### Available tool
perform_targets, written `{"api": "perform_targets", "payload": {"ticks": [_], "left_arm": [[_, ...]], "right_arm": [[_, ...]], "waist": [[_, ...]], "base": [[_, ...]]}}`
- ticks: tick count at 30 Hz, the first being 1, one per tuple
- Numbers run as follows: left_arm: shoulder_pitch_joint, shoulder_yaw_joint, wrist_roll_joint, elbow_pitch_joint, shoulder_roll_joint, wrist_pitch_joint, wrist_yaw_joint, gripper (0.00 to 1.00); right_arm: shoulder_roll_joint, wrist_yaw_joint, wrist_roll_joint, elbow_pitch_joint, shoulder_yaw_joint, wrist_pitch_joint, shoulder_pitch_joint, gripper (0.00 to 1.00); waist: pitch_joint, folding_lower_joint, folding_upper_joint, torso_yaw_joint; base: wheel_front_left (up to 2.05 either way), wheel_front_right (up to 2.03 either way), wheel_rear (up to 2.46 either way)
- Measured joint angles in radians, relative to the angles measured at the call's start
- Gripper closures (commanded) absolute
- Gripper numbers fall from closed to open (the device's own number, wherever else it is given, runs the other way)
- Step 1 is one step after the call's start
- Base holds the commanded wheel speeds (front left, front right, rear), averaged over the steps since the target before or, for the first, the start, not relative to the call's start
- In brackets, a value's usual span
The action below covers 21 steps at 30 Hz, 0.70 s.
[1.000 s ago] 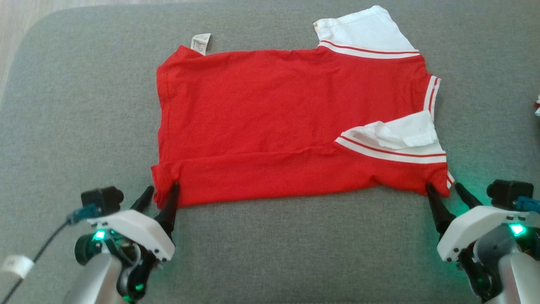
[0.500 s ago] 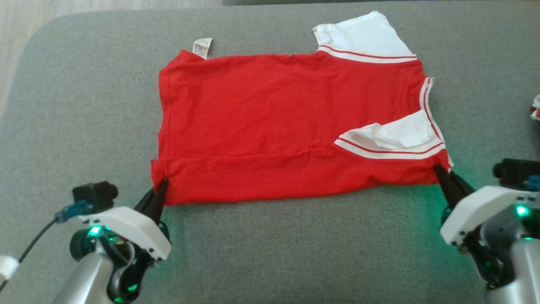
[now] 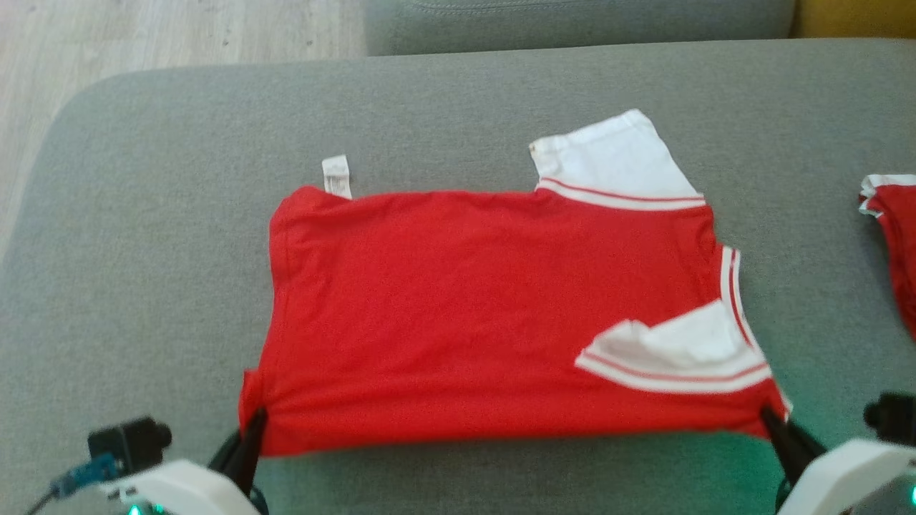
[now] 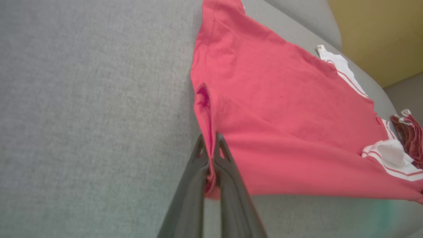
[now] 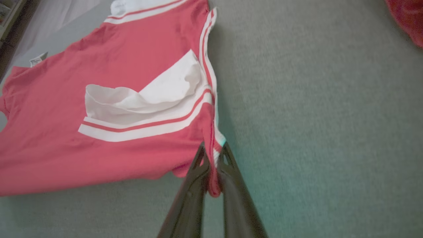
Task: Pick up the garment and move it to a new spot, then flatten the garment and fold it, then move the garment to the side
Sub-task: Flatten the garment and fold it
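Observation:
A red T-shirt with white sleeves lies spread on the grey sofa cushion, its near edge folded over. At the shirt's near left corner my left gripper is shut on the red fabric; the left wrist view shows its fingers pinching that corner of the shirt. My right gripper is shut on the near right corner by the striped collar; in the right wrist view its fingertips clamp the shirt at the shoulder. A white label sticks out at the far left.
A second red and white garment lies at the cushion's right edge, also in the wrist views. Wooden floor shows at the far left, the sofa back behind, a yellow wall beyond.
Both grippers went from open beside the shirt's near corners to shut on them. The head camera tilted up, so the shirt and grippers now sit lower in view.

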Motion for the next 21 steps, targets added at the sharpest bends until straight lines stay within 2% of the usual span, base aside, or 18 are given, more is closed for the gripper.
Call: {"api": "perform_targets", "payload": {"ticks": [2, 3, 4, 5, 11, 15, 21], "left_arm": [[0.039, -0.002, -0.005, -0.017, -0.001, 0.000, 0.010, 1.00], [0.047, -0.005, -0.005, -0.016, -0.002, 0.000, 0.010, 0.76], [0.050, -0.009, -0.005, -0.013, -0.007, 0.000, 0.010, 0.11], [0.050, -0.012, -0.005, -0.007, -0.014, 0.000, 0.010, 0.00], [0.046, -0.043, 0.055, 0.084, -0.038, -0.053, 0.027, 0.00], [0.025, -0.035, 0.125, 0.091, -0.065, -0.187, 0.054, 0.00], [-0.070, -0.011, 0.272, 0.083, -0.080, -0.435, 0.075, 0.00]], "right_arm": [[0.007, 0.000, 0.008, 0.002, -0.002, 0.003, 0.032, 1.00], [0.008, 0.000, 0.022, 0.010, -0.003, 0.006, 0.042, 0.72], [0.009, 0.000, 0.029, 0.028, -0.003, 0.024, 0.051, 0.02], [0.009, 0.000, 0.033, 0.043, 0.002, 0.039, 0.057, 0.00], [0.011, 0.000, 0.072, 0.077, 0.032, -0.042, 0.061, 0.00], [0.011, 0.000, 0.068, 0.082, 0.036, -0.138, 0.044, 0.00], [0.010, 0.000, -0.037, 0.019, 0.072, -0.319, -0.036, 0.00]], "waist": [[-0.004, 0.0000, 0.0000, -0.003], [-0.006, 0.0000, 0.0000, -0.004], [-0.008, 0.0000, 0.0000, -0.003], [-0.010, 0.0000, 0.0000, -0.002], [-0.023, 0.0000, 0.0000, -0.007], [-0.032, 0.0000, 0.0000, -0.010], [-0.039, 0.0001, 0.0000, -0.008]], "base": [[0.00, 0.00, 0.00], [0.00, 0.00, 0.00], [0.00, 0.00, 0.00], [0.00, 0.00, 0.00], [0.00, 0.00, 0.00], [0.00, 0.00, 0.00], [0.00, 0.00, 0.00]]}}
